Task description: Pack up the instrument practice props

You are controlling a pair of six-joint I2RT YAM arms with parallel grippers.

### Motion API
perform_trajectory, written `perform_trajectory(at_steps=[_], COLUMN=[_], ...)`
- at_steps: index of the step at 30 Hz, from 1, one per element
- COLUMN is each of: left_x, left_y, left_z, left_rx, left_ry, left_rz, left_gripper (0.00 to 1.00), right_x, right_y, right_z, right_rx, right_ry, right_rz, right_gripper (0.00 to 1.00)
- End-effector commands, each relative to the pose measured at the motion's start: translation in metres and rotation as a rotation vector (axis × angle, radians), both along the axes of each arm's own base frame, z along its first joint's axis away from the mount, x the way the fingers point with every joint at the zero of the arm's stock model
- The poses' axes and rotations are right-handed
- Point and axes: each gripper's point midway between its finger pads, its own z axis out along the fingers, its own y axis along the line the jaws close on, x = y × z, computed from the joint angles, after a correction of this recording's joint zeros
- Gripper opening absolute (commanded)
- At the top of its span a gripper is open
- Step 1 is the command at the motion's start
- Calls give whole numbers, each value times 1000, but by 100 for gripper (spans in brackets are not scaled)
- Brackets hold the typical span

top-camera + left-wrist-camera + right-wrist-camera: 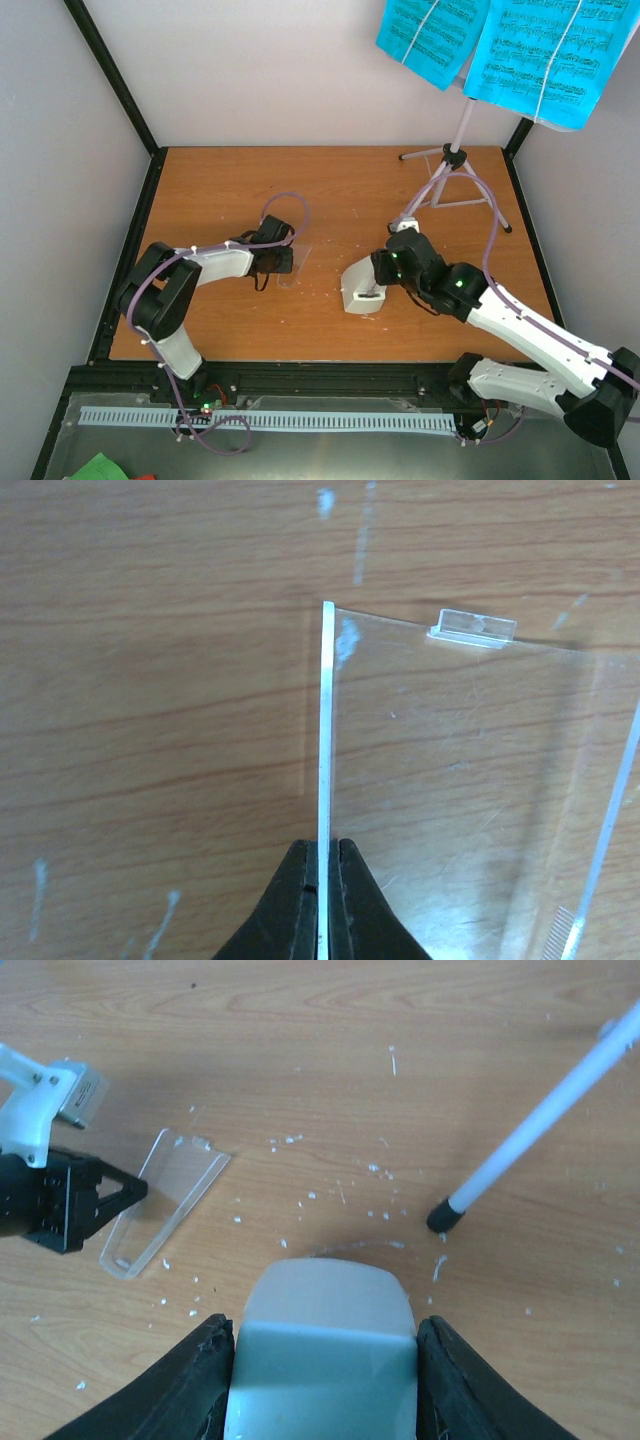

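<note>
Pinching an edge of the clear cover point(460, 800) between tightly closed fingers where it lies on the table point(330, 190), the left gripper point(322, 865) probably will next open and let go of it, with the white metronome point(362, 292) clasped by the half-spread right gripper point(325, 1332) nearby and the music stand point(455, 162) leg and cyan pages point(545, 55) beyond

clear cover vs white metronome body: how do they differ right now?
The clear cover is see-through; the metronome is solid white. The left gripper pinches the cover by one thin wall, jaws almost touching; the right gripper straddles the metronome, jaws wide apart. Both are gripped.
</note>
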Motion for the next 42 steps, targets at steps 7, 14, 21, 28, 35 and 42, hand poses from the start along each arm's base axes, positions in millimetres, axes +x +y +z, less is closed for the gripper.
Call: perform_trajectory(at_steps=[7,14,21,28,35,42], left_x=[-19,-21,-25,-22,-18,-23], left_y=[25,19,14,1,-9,-15], left_z=[0,2,12,62,155,247], left_rx=[-54,-85,-134,-268,-407,-441], left_ry=[24,15,-3,-90,-294,-448], left_rz=[116,77,64,45,-12,-132], left_gripper=[4,25,65,99,100,100], right_x=[48,71,87,94,94,87], right_y=[32,51,62,70,78,75], right_z=[70,64,48,34,25,78], right_rx=[44,32,-26,-68,-61,-25], right_ry=[-245,-243,-204,-179,-154,-219], right_rz=[-77,-118,-148,-150,-127,-76], right_gripper=[24,24,24,27,42,86])
